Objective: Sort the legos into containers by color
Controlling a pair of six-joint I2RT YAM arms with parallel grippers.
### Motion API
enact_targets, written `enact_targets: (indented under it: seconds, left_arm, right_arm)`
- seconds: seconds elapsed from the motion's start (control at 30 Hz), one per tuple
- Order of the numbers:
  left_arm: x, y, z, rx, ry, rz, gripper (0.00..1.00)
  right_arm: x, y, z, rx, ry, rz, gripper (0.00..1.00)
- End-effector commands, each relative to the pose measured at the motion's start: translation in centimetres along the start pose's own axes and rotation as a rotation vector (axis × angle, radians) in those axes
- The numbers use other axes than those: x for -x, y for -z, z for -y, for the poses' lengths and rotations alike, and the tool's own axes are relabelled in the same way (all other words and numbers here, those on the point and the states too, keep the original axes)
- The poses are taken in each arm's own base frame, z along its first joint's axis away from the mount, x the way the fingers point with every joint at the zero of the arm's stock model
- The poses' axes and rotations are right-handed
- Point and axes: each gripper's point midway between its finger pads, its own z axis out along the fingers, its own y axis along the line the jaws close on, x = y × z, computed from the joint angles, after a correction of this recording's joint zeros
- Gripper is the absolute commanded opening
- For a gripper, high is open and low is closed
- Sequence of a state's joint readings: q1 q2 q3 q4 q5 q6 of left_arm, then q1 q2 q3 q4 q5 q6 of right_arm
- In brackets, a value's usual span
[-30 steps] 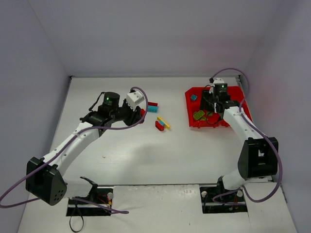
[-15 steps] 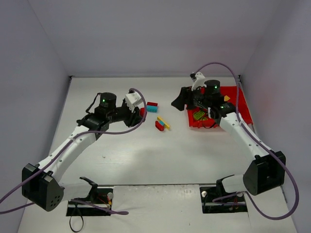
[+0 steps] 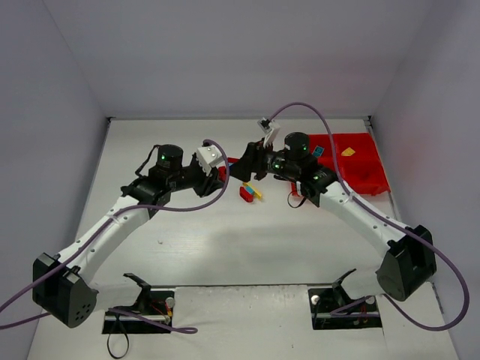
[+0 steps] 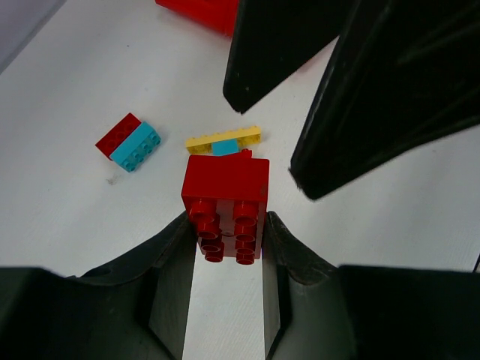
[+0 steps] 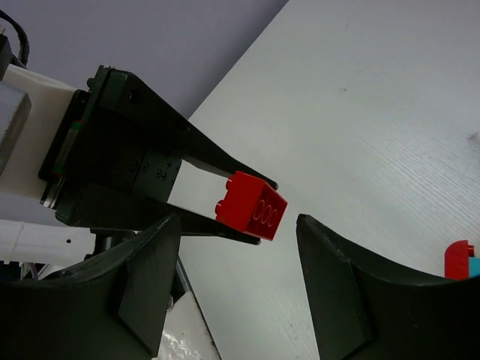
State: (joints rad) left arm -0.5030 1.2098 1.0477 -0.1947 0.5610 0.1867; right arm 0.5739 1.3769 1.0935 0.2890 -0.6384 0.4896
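My left gripper [image 3: 219, 177] is shut on a red lego [image 4: 225, 202], held above the table; the same lego shows in the right wrist view [image 5: 253, 206]. My right gripper [image 3: 240, 168] is open and empty, its jaws spread wide and facing the held lego from the right, close but apart. Its black fingers [image 4: 279, 45] fill the top of the left wrist view. On the table lie a red and cyan pair [image 4: 127, 141] and a yellow bar with a cyan brick [image 4: 223, 140]. The red tray [image 3: 371, 184] stands at the far right with a cyan lego [image 3: 318, 151] and a yellow lego [image 3: 348, 151] inside.
A red brick beside the yellow bar [image 3: 246, 193] lies just below both grippers. The tray's corner [image 4: 202, 9] shows at the top of the left wrist view. White walls close the table at the back and sides.
My right arm has swung left from over the tray to the middle of the table and now faces the left gripper. The left gripper still holds the red lego, hardly moved.
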Motion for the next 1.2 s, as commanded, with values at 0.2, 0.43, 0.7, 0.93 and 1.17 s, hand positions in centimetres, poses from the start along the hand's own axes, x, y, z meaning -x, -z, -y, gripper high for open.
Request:
enact_targets:
  seconds: [0.2, 0.43, 0.7, 0.93, 1.17]
  left_arm:
    - [1.9, 0.1, -0.7, 0.036, -0.051, 0.039, 0.00]
    - [1.7, 0.1, -0.6, 0.044, -0.065, 0.026, 0.00]
    - [1.5, 0.0, -0.9, 0.062, -0.075, 0.013, 0.00]
    - [1.4, 0.0, -1.2, 0.085, -0.074, 0.010, 0.02]
    - [1.3, 0.0, -1.7, 0.111, -0.063, 0.001, 0.41]
  right_arm:
    - [1.9, -2.6, -1.5, 0.024, 0.023, 0.073, 0.59]
    - [1.4, -3.6, -1.0, 0.012, 0.007, 0.062, 0.56]
    - [0.5, -4.3, -1.3, 0.037, -0.002, 0.030, 0.39]
    - [-0.8, -4.7, -1.1, 0.057, -0.021, -0.019, 0.00]
    - [0.3, -3.7, -0.1, -0.018, 0.021, 0.013, 0.00]
